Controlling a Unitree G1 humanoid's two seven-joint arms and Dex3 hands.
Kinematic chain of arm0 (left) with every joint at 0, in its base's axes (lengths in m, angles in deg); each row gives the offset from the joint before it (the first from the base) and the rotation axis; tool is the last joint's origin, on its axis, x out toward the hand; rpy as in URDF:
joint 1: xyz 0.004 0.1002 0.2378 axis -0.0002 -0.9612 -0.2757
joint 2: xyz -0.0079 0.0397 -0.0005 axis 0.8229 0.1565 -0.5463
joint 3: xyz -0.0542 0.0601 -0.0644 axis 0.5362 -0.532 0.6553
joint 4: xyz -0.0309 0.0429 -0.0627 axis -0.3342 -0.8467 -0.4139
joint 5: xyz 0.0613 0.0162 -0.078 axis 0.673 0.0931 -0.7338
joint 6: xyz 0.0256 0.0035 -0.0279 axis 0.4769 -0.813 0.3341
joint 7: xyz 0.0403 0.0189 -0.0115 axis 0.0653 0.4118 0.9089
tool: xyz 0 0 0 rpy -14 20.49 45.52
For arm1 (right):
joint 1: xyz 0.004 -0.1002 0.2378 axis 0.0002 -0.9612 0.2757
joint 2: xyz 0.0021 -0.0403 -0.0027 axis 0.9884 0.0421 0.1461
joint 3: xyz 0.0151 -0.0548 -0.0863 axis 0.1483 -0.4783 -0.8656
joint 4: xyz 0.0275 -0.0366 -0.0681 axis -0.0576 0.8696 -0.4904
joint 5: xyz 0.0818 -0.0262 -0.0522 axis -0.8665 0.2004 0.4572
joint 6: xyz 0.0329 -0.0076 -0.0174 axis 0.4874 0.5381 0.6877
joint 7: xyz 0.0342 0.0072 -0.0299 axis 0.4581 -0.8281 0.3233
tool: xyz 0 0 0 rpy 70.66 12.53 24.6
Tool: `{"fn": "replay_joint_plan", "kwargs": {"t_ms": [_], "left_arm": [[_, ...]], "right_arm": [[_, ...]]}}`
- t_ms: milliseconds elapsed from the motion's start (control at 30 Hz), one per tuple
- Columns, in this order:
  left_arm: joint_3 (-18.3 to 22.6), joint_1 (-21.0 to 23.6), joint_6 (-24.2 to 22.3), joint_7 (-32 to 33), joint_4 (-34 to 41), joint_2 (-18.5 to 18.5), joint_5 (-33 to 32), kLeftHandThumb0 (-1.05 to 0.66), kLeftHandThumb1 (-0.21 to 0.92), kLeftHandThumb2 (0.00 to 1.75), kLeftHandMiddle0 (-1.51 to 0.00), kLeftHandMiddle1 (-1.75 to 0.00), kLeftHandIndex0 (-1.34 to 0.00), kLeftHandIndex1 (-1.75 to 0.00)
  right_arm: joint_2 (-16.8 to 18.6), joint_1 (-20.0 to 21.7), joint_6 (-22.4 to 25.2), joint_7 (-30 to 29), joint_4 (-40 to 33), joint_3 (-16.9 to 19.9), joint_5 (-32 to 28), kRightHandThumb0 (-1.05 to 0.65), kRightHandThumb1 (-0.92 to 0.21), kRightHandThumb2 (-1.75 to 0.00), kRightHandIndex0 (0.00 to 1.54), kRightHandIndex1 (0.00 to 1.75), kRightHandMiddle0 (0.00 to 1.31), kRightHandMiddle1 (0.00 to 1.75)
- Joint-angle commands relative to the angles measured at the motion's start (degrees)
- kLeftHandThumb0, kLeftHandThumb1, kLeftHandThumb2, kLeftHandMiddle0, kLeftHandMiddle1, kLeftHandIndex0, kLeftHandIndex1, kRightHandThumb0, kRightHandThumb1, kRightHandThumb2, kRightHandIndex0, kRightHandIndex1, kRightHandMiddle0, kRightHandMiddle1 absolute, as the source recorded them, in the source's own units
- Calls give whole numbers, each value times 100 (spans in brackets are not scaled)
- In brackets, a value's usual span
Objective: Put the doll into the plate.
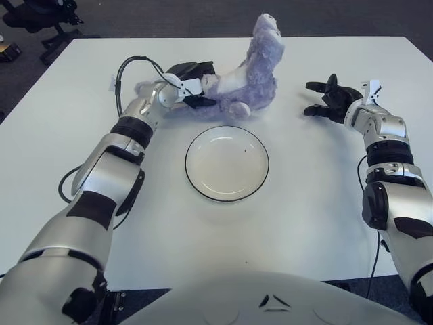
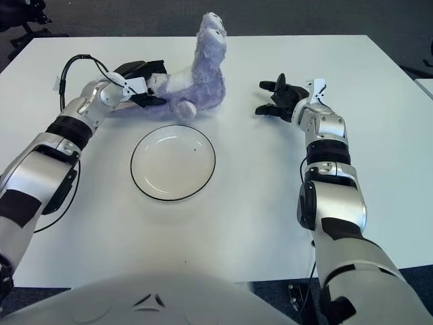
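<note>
I seem to be working in an office or lab room: a broad white rectangular desk [image 1: 304,223] stands on dark grey carpet floor [image 1: 169,17], and a black wheeled office chair base [image 1: 40,17] sits at the far left corner.

Item one, as I see it: fluffy lavender plush doll [image 1: 247,80], leaning tilted, head up and away, on the white table's far side. Item two: round white plate with thin black rim [image 1: 227,163], empty, just in front of the doll
</note>
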Motion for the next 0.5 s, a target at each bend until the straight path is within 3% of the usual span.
{"fn": "replay_joint_plan", "kwargs": {"t_ms": [0,467], "left_arm": [[132,-94,-182,-121,385,89,-62,-11,59,66,-99,-175,-80,-175],[422,-326,129,-226,989,358,-258,-12,60,64,-99,-175,-80,-175]], "right_arm": [[111,-170,95,-44,314,-68,52,-72,-92,-94,97,3,48,36],[171,-115,-126,-77,687,-116,94,-70,-92,-92,101,2,43,51]]}}
